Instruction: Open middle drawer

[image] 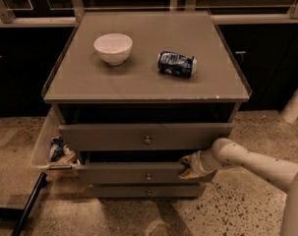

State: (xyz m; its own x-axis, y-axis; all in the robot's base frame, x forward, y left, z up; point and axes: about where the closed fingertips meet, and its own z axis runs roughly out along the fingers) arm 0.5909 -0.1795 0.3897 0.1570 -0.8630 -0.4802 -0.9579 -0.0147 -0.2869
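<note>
a grey cabinet of three stacked drawers, seen from above and in front, on a speckled floor. on its tabletop a white bowl stands toward 11 o'clock and a dark blue can lies on its side toward 1 o'clock.

the middle drawer sits low in the picture, around 6 o'clock, with a small brass knob at the centre of its front. above it is the taller top drawer, which stands forward of the cabinet, and below it the slim bottom drawer.

the robot's pale arm reaches in from 4 o'clock. its gripper rests at the right end of the middle drawer's upper edge, at about 3 o'clock from the knob and not on it. the gripper is slightly open.

the middle drawer's front stands a little forward of the bottom drawer, with a dark gap above it, so it appears to be only slightly open. most of the pull seems left to do: its grey inside is not yet in sight.
</note>
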